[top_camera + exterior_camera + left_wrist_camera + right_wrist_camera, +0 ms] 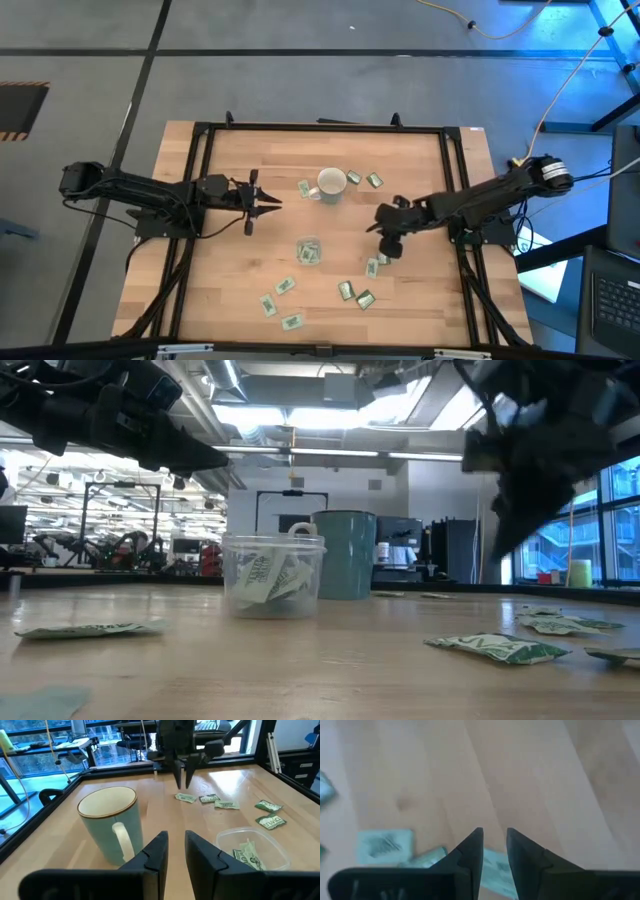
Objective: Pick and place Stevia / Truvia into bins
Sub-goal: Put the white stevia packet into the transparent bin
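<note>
Green-and-white Stevia sachets lie flat on the wooden table: two [354, 177] beside the teal mug [330, 185], several [346, 290] toward the near edge. The clear plastic cup [308, 252] stands mid-table with sachets inside [270, 575]. My right gripper [385, 248] points steeply down, open, above a small cluster of sachets [385, 844] right of the cup; nothing is between its fingers [495, 832]. My left gripper [268, 205] waits open and level, left of the mug [112, 822].
The mug stands at the table's far middle, between the two grippers. A black frame rail [320, 128] runs around the table top. Bare wood lies between the cup and the left arm. Beyond the table, the low view shows a room with shelving.
</note>
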